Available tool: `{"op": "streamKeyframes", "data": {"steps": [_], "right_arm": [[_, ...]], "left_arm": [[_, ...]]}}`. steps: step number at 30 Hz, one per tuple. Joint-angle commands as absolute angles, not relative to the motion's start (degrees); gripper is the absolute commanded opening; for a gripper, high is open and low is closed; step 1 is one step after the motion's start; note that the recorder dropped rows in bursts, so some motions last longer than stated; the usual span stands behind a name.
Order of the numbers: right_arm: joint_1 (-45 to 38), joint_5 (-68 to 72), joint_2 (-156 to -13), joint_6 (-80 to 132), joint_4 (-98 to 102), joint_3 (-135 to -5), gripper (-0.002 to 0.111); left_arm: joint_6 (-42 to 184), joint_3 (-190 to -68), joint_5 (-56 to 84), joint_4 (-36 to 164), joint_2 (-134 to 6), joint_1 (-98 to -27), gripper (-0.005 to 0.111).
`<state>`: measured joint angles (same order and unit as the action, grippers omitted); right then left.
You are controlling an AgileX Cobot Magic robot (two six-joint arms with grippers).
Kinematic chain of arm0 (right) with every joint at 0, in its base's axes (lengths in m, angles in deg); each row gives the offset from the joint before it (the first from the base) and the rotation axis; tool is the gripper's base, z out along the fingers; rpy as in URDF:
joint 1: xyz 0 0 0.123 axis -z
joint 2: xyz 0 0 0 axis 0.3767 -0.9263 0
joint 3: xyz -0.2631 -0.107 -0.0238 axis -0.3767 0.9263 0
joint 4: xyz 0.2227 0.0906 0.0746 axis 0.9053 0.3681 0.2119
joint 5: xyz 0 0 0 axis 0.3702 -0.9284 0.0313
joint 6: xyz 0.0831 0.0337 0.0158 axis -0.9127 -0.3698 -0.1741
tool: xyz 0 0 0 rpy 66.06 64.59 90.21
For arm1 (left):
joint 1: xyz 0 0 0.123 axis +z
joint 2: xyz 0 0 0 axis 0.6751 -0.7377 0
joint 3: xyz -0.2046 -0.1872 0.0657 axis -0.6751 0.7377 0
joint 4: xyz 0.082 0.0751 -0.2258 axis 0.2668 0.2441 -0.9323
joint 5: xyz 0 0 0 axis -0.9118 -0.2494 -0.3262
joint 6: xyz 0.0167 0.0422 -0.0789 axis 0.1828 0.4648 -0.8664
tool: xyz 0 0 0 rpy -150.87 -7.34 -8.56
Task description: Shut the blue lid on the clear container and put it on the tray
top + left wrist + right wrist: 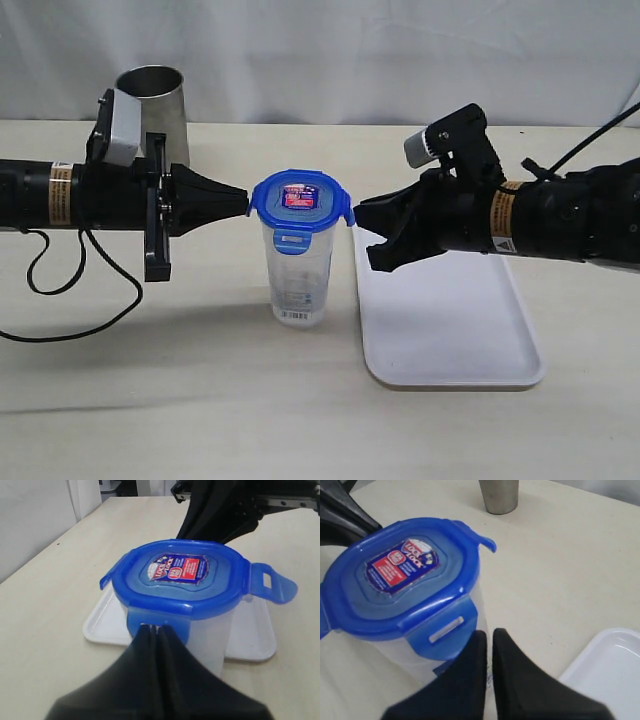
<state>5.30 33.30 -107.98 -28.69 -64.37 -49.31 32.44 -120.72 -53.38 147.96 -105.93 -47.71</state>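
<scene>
The clear container (pixel 300 285) stands upright on the table just left of the tray (pixel 450 320), not on it. The blue lid (pixel 300 200) sits on its mouth, sticker facing up. My left gripper (pixel 243 203) is shut, its tip touching the folded-down flap (pixel 157 620) on the lid's left side. My right gripper (pixel 365 237) is at the container's right side, just under the lid's rim. In the right wrist view its fingers (pixel 489 632) stand nearly together with only a thin slit and nothing between them, beside a folded-down flap (pixel 445 630). Other flaps (pixel 272 582) still stick out.
A steel cup (pixel 155 100) stands at the back left behind my left arm, also seen in the right wrist view (pixel 500 495). A black cable (pixel 60 290) loops on the table under the left arm. The white tray is bare (pixel 615 670).
</scene>
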Motion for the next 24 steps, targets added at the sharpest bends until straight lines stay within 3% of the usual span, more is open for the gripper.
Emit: {"op": "streamKeyframes", "data": {"steps": [1,13,20,24], "right_arm": [[5.3,31.3,-107.3,-29.4,-65.3,-49.6,0.004],[5.3,20.7,-99.8,-29.6,-67.2,-47.7,0.004],[5.3,18.6,-96.8,-30.0,-66.5,-47.0,0.004],[5.3,18.6,-96.5,-30.0,-66.5,-47.0,0.004]], "left_arm": [[33.0,-121.0,-53.0,146.2,-106.0,-47.9,0.000],[31.1,-120.9,-50.0,144.8,-106.0,-44.2,0.000],[37.5,-113.5,-52.8,140.5,-106.0,-37.8,0.000],[42.9,-110.8,-55.9,143.4,-107.5,-37.7,0.000]]}}
